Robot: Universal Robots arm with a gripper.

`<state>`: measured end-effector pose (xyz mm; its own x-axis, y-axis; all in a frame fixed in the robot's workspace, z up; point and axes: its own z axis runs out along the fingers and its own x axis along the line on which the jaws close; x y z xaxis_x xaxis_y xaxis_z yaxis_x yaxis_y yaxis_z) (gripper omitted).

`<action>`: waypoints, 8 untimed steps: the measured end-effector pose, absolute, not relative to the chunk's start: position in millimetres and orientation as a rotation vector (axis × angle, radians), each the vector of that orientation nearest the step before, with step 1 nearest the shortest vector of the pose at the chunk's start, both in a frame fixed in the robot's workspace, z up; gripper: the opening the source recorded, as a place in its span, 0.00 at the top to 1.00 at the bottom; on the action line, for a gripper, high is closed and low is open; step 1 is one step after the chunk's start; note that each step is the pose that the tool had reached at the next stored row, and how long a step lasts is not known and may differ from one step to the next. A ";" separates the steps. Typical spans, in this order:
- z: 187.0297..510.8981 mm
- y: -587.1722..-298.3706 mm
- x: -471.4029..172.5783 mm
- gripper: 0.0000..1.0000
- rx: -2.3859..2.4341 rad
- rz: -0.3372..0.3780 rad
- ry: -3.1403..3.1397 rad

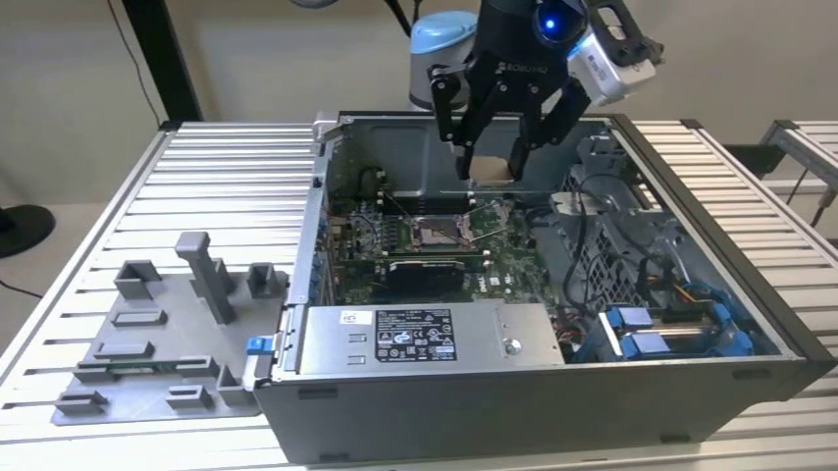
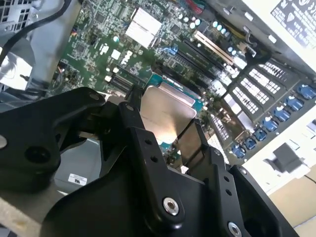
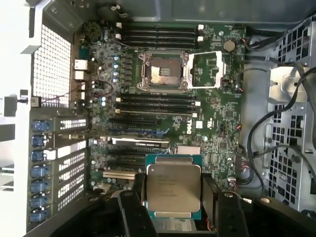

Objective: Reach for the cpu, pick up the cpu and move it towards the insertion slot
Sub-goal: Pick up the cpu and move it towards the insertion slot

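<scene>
1. The cpu (image 3: 173, 186), a thin, stiff and light chip, hangs above the motherboard (image 3: 212, 133) inside the open computer case (image 1: 733, 294), pinched by two opposite edges.
2. The gripper (image 1: 496, 169) is clamped on the chip; its smooth metal lid looks slippery and its underside fragile, so the edges are probably the safest hold.
3. The insertion slot (image 3: 161, 76) lies uncovered, its metal frame swung aside, well apart from the chip in the first wrist view.
</scene>
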<state>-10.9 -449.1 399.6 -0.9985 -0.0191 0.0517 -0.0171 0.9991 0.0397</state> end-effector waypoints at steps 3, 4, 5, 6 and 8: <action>399.0 -435.5 -13.5 1.00 0.028 -0.061 -3.089; 398.9 -431.3 -14.0 1.00 0.028 -0.061 -3.089; 398.7 -427.0 -14.6 1.00 0.028 -0.061 -3.090; 398.5 -422.3 -15.1 1.00 0.028 -0.061 -3.090; 398.2 -413.1 -16.4 1.00 0.028 -0.061 -3.090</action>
